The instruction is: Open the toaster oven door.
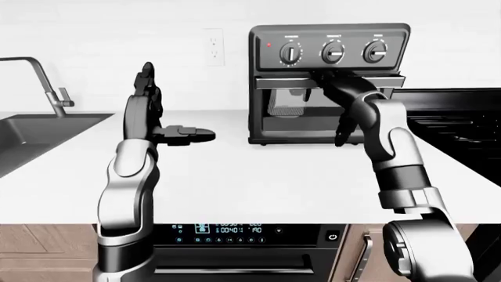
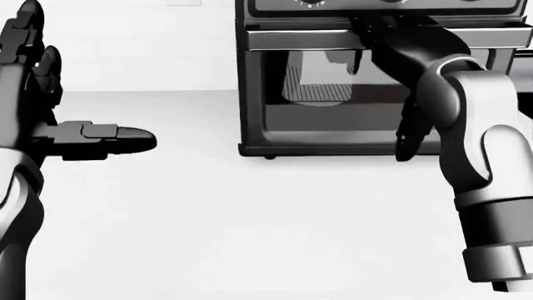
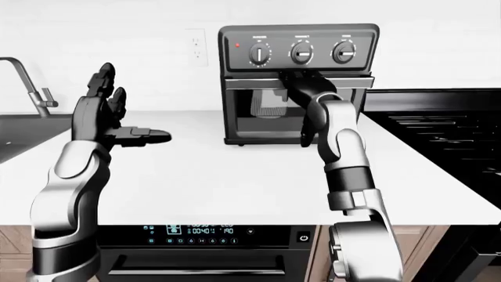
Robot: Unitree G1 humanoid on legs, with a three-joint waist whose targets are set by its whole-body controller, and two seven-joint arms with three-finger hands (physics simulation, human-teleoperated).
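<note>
The black toaster oven [image 1: 329, 53] stands on the white counter [image 1: 258, 170] against the wall, with three knobs above its glass door [image 2: 333, 106]. The door stands upright, and its grey handle bar [image 2: 300, 39] runs along the top. My right hand [image 2: 375, 28] reaches over that bar. Its fingers lie on top of the bar and its thumb [image 2: 407, 140] hangs down before the glass. My left hand [image 1: 164, 114] is open and empty. It is held up left of the oven, fingers up, thumb pointing right.
A sink [image 1: 39, 126] with a faucet [image 1: 39, 70] lies at the left of the counter. A black stove top [image 1: 462, 123] adjoins the oven on the right. A wall outlet [image 1: 214, 47] is left of the oven. A built-in oven display [image 1: 227, 228] is below the counter.
</note>
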